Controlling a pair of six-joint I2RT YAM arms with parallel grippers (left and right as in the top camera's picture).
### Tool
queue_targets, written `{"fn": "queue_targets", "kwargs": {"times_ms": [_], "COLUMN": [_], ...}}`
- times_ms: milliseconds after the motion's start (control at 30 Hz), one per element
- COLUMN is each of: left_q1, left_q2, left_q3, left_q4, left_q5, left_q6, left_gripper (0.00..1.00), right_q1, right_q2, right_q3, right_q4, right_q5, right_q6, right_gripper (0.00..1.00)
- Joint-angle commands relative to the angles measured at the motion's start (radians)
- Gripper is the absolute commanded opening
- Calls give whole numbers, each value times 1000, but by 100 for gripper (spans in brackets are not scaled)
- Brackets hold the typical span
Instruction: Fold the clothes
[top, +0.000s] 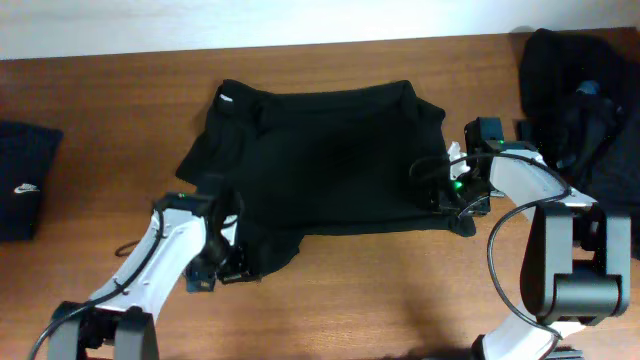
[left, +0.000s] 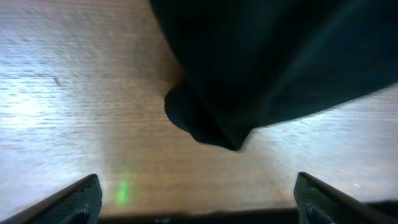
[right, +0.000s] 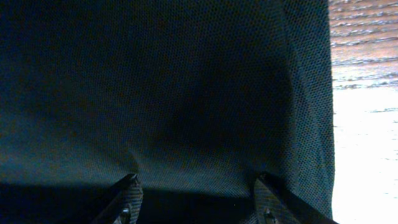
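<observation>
The folded dark garment (top: 22, 180) was cut by the left edge, its white logo (top: 27, 187) too small to read. The pile of black clothes (top: 590, 100) ran off the right edge. In the left wrist view the black shirt (left: 280, 62) was blurred, and the fingers (left: 84, 199) of the left pincer (left: 198, 177) were cropped at the bottom. The right pincer (right: 194, 184) was open and gripped no cloth.

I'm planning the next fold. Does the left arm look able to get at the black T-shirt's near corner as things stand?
Probably yes: the left gripper is open, and that corner of the black T-shirt lies on the table just ahead of its fingers, nothing between.
</observation>
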Motion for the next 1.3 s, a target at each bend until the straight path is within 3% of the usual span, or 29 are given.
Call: {"fn": "queue_targets", "kwargs": {"times_ms": [0,67,133,333,700,900,1267], "left_q1": [-5,-5,-5,-21,-250,-309,-308], "left_q2": [0,-4,-17,-86,-150,-114,51], "left_q3": [-46,-44,-42,-41,-42,-42,-42], "left_q4": [34,43,47,43,200,242,359], "left_q5": [55,71,85,80,-78,-250,-298], "left_q6": [20,19,19,3,-138,-165,-164], "left_gripper": [51,14,1,1,1,1,1], "right_q1": [-6,-6,-6,-6,-6,-6,-6], "right_q2": [10,10,10,10,10,10,10], "right_q3": [-8,-8,-8,-8,-8,-8,-8], "right_q4": [7,7,6,2,-1,-1,-2], "right_q5": [2,2,2,2,2,2,2], "right_q6": [-3,-3,-3,-3,-3,-3,-3], "right_gripper": [64,64,64,64,64,64,64]}}
